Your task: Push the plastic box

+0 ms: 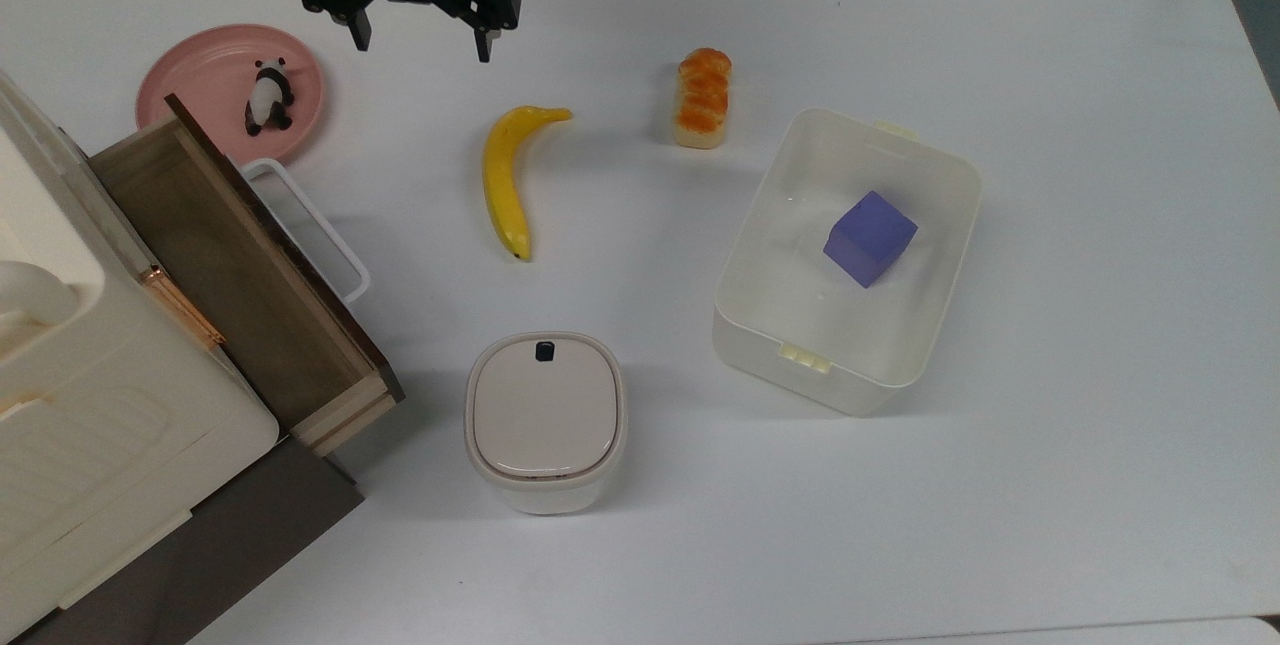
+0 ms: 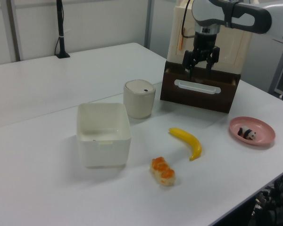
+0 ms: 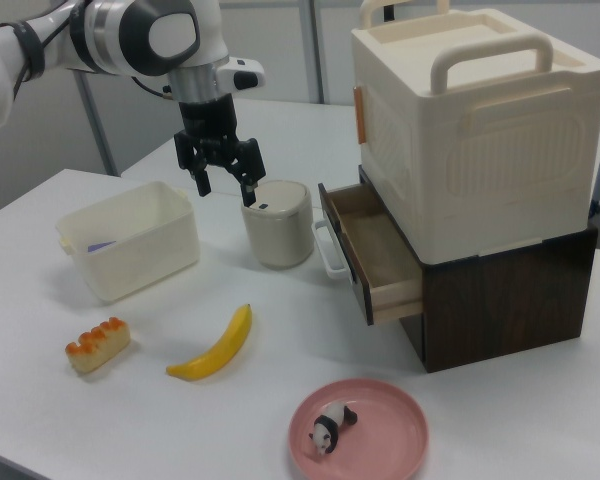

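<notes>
The plastic box (image 1: 790,320) is a translucent cream tub standing lidless on the white table at the top view's right, with a purple cube (image 1: 869,237) inside it. It appears again as the plastic box (image 2: 104,143) in the left view and the plastic box (image 3: 140,262) in the right view. My gripper (image 1: 420,37) hangs open and empty high over the table's far edge, far from the box toward the top view's upper left. In the side views the gripper (image 2: 198,66) (image 3: 225,185) holds its fingers spread, pointing down.
A banana (image 1: 505,177) and a bread roll (image 1: 702,97) lie between gripper and box. A beige lidded bin (image 1: 545,420) stands in front. A pink plate (image 1: 195,75) holds a panda figure (image 1: 268,97). A cream cabinet (image 1: 80,405) with its wooden drawer (image 1: 240,275) open fills the top view's left.
</notes>
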